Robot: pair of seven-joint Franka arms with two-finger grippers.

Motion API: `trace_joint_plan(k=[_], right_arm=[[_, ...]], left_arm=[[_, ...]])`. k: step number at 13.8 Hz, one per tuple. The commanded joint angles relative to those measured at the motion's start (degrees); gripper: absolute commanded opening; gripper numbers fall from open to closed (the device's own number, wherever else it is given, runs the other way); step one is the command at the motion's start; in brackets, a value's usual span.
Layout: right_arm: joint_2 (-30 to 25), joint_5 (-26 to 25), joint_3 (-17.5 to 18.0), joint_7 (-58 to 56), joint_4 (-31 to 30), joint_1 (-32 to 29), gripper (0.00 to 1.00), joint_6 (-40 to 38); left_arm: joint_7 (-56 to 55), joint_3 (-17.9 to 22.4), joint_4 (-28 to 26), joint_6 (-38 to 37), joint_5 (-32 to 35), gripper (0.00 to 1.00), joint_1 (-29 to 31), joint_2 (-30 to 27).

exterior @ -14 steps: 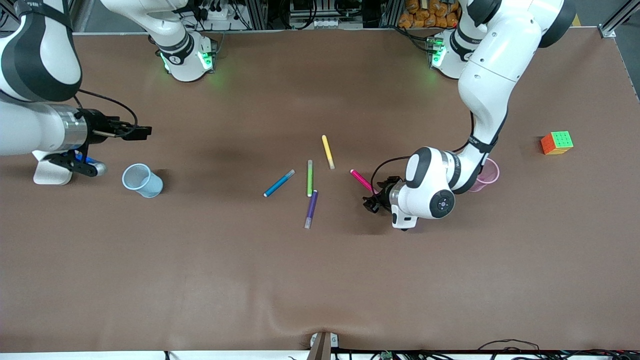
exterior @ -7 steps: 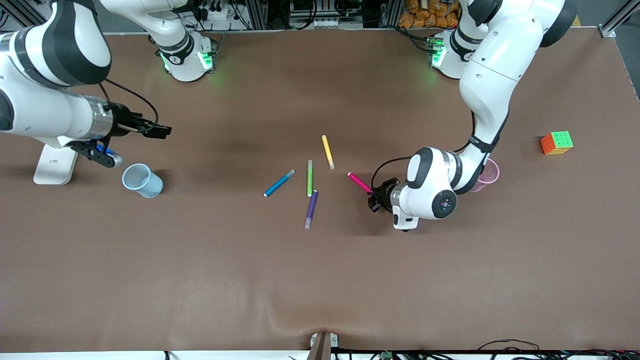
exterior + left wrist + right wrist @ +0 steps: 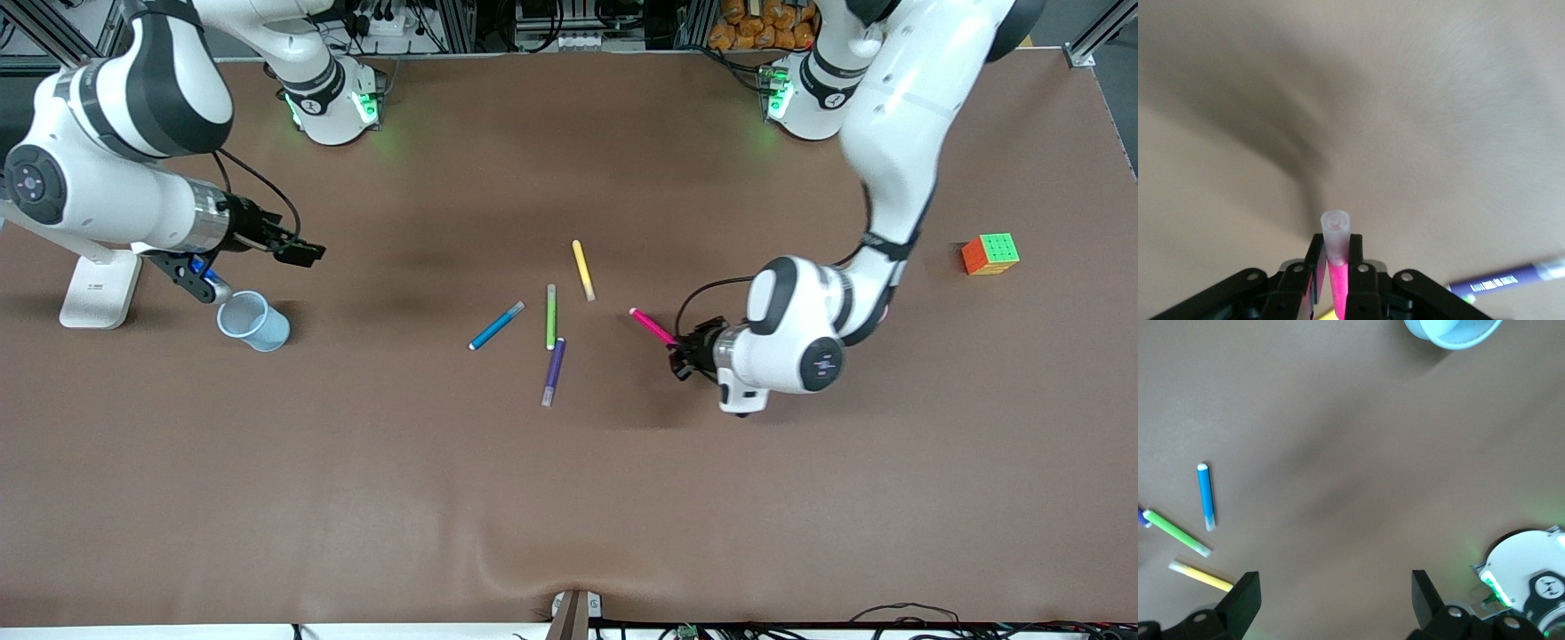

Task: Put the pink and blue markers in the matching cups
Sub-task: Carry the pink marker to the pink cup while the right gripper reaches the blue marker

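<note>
My left gripper (image 3: pixel 681 352) is shut on the pink marker (image 3: pixel 652 326) and holds it a little above the table, beside the other pens. In the left wrist view the pink marker's pale cap (image 3: pixel 1336 230) sticks out between the fingers of the left gripper (image 3: pixel 1335 243). The blue marker (image 3: pixel 496 325) lies on the table in the middle; it also shows in the right wrist view (image 3: pixel 1205 495). The pale blue cup (image 3: pixel 254 321) stands toward the right arm's end. My right gripper (image 3: pixel 305 253) is open and empty, over the table just beside that cup (image 3: pixel 1451 329). The pink cup is hidden by the left arm.
A green pen (image 3: pixel 550 316), a yellow pen (image 3: pixel 583 269) and a purple pen (image 3: pixel 554 371) lie round the blue marker. A colour cube (image 3: pixel 989 253) sits at the left arm's end. A white stand (image 3: pixel 98 290) sits at the right arm's end.
My left gripper has closed on the pink marker and carried it a little toward the left arm's end. My right arm has swung in toward the middle, past the blue cup.
</note>
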Motion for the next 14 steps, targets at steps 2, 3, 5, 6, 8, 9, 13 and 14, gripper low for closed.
trace_joint_plan(k=[2,3,5,6,8,9,13,14], right_arm=[[-1.2,0.9,3.5,9.2,-2.9,0.5,1.00,5.3],[-0.6,0.9,5.2,10.9,-3.1,1.1,1.00,7.1],[0.1,0.8,8.5,15.4,-5.4,1.3,1.00,13.0],[1.1,0.9,10.5,17.0,-6.5,1.5,1.00,16.4],[4.5,0.9,13.1,18.4,-6.8,1.9,1.00,20.7],[5.8,0.9,14.1,20.3,-7.1,3.0,1.00,23.6],[14.0,0.9,16.9,26.3,-8.0,5.4,1.00,40.0],[17.1,0.9,17.1,27.4,-8.3,6.2,1.00,45.3]], left_arm=[[-0.7,0.3,1.1,-7.6,7.0,0.00,3.1,-7.0],[-0.6,0.2,2.4,-10.2,9.6,0.00,3.4,-8.0],[-0.3,0.2,3.6,-14.3,14.5,0.00,3.5,-10.5],[0.4,0.2,3.6,-15.6,17.1,0.00,3.5,-12.2],[2.8,0.2,3.2,-17.3,21.3,0.00,4.4,-14.6],[4.0,0.2,3.1,-17.6,22.4,0.00,5.4,-15.3],[13.3,0.2,2.6,-18.7,22.9,0.00,11.3,-18.1],[16.6,0.2,2.5,-18.7,23.0,0.00,13.1,-18.7]])
